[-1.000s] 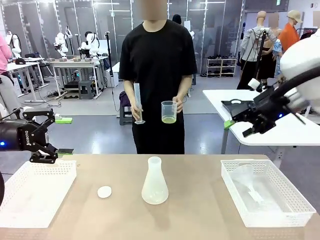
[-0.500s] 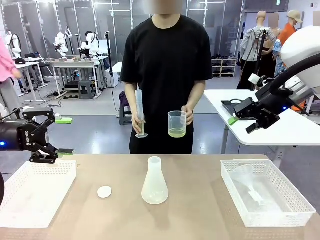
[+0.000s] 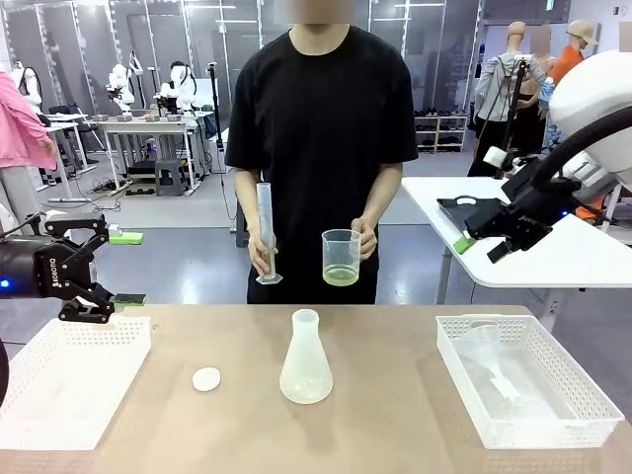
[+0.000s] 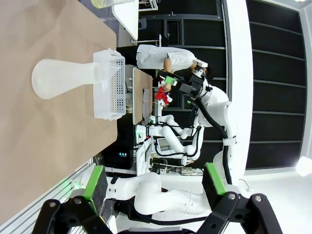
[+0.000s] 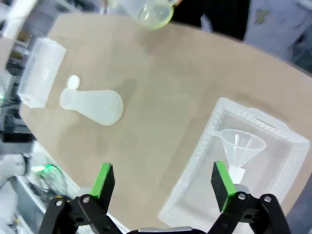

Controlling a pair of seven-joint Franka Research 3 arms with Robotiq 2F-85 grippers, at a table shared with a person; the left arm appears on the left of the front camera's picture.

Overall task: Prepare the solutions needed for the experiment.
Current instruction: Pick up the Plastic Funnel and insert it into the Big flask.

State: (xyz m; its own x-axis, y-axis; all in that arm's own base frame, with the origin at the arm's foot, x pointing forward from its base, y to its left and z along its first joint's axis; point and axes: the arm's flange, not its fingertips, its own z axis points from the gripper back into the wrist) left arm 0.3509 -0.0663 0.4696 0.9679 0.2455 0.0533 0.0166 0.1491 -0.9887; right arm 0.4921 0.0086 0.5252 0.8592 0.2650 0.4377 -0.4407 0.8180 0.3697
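Observation:
A person stands at the far side of the table holding a clear beaker (image 3: 342, 258) with a shallow layer of pale yellow-green solution (image 3: 341, 276) in one hand and a tall clear graduated cylinder (image 3: 266, 234) in the other. The same beaker (image 5: 155, 10) shows at the top of the right wrist view. An empty translucent conical flask (image 3: 305, 358) stands mid-table; it also appears in both wrist views (image 4: 66, 78) (image 5: 93, 105). My left gripper (image 3: 87, 267) hovers open over the left basket. My right gripper (image 3: 484, 235) hangs open, high at the right. Nothing sits between either pair of fingers.
A white basket (image 3: 69, 380) sits at the table's left. Another white basket (image 3: 528, 395) at the right holds a clear funnel (image 5: 242, 144). A small white round disc (image 3: 206, 378) lies left of the flask. A second white table (image 3: 553, 247) stands behind, right.
The person has stepped closer to the table, bringing the beaker and cylinder along. My right arm has shifted slightly. My left arm has stayed put.

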